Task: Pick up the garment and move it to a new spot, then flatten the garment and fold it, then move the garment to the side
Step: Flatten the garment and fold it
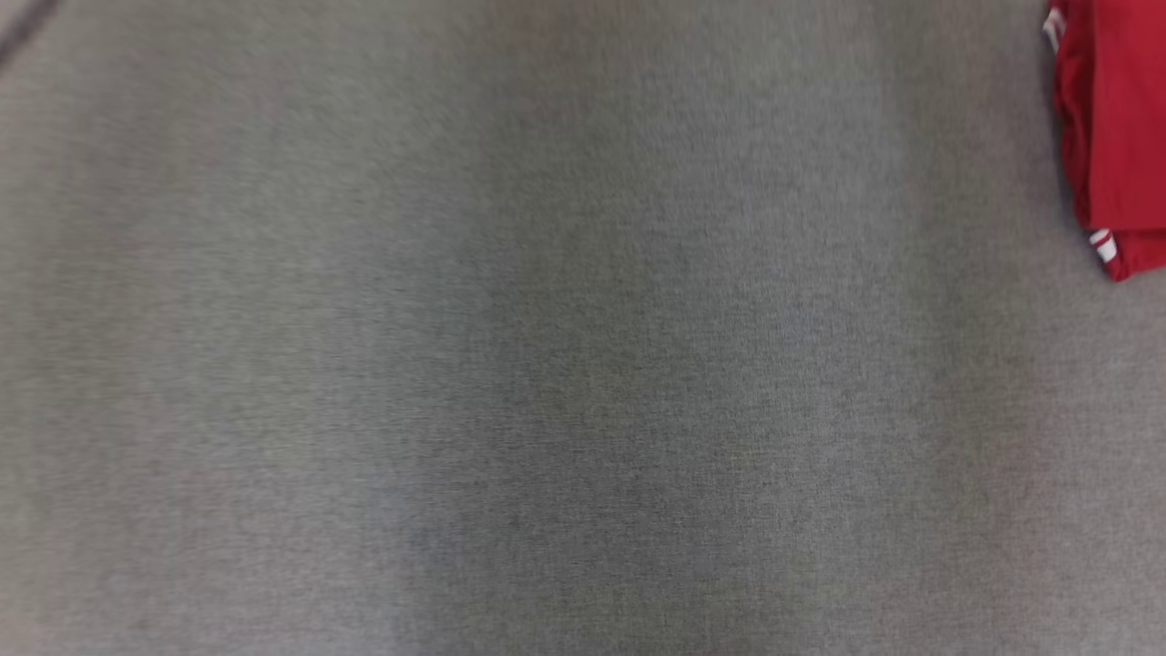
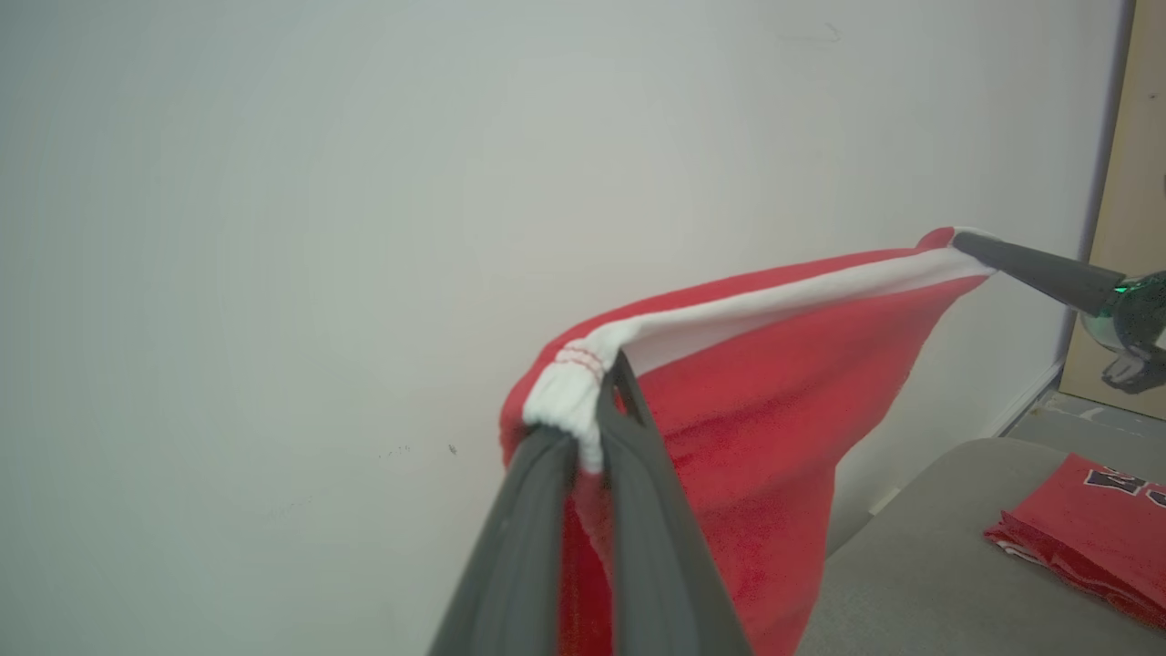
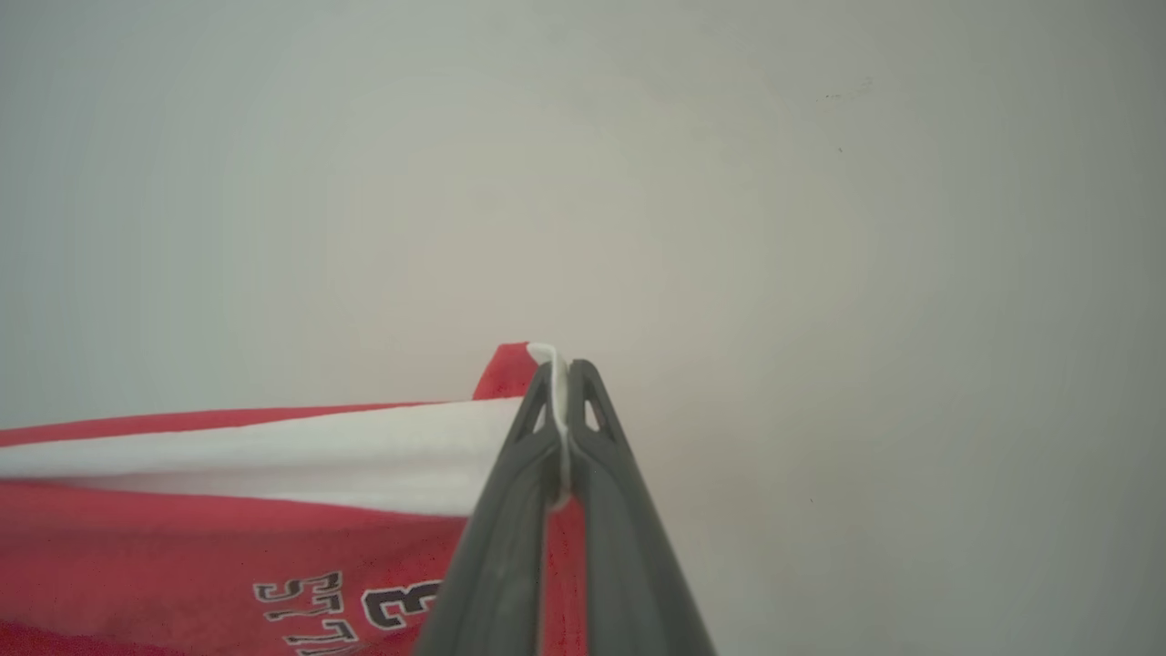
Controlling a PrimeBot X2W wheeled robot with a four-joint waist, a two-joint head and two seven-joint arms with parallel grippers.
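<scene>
- Left pincer (image 2: pixel 590 405) is up in the air, its two dark fingers pressed nearly together and biting a bunched end of the white band (image 2: pixel 774 305) on the red garment (image 2: pixel 747 410).
- From the left wrist view the fingers rise up and slightly rightward towards the pale wall (image 2: pixel 273 228), with the red cloth hanging straight down behind them.
- Over at the other end, the right pincer (image 2: pixel 961 240) comes in from the right as one slim dark bar, tip clamped on the far end of that same band.
- The band runs between the two pincers as a tight, slightly rising line, so the garment hangs off both arms, lifted clear of the grey cloth-covered desk (image 2: pixel 911 565).
- Right wrist view: the right pincer (image 3: pixel 565 369) is fully closed, a sliver of white band (image 3: pixel 319 451) squeezed between its tips and poking just past them.
- The garment (image 3: pixel 228 538) stretches away to the left of those fingers, with dark, white-edged lettering (image 3: pixel 364 606) showing upside down near the bottom.
- Down on the desk (image 1: pixel 547 364), a folded red jersey (image 1: pixel 1116 137) lies flat by the right side.
- The left wrist view catches that folded red jersey (image 2: pixel 1093 533) set back from the desk's rounded corner, a tan panel (image 2: pixel 1139 182) standing beyond it.
</scene>
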